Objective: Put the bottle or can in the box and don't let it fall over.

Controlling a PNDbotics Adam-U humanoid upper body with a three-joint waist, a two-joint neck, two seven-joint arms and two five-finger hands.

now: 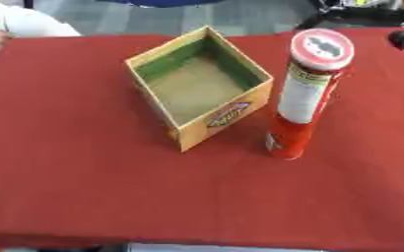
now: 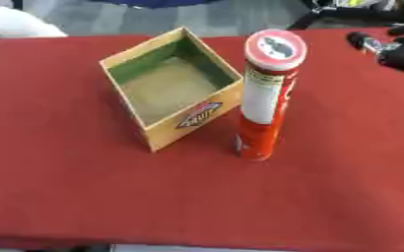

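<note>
While the tall red canister (image 1: 305, 93) stands upright and ungrasped on the red surface (image 1: 84, 187) just right of the empty cardboard box (image 1: 199, 83), the right robot hand (image 2: 395, 51) shows only partly at the far right edge, its finger posture indeterminable.

Table cover (image 1: 84, 187) reads as matt red cloth with a fine weave; the box (image 1: 225, 117) to the left appears to be matt yellow cardboard with a printed label and dull green inner walls; the tall can (image 2: 264, 98) shows a glossy red wrapper and smooth pale lid.
</note>
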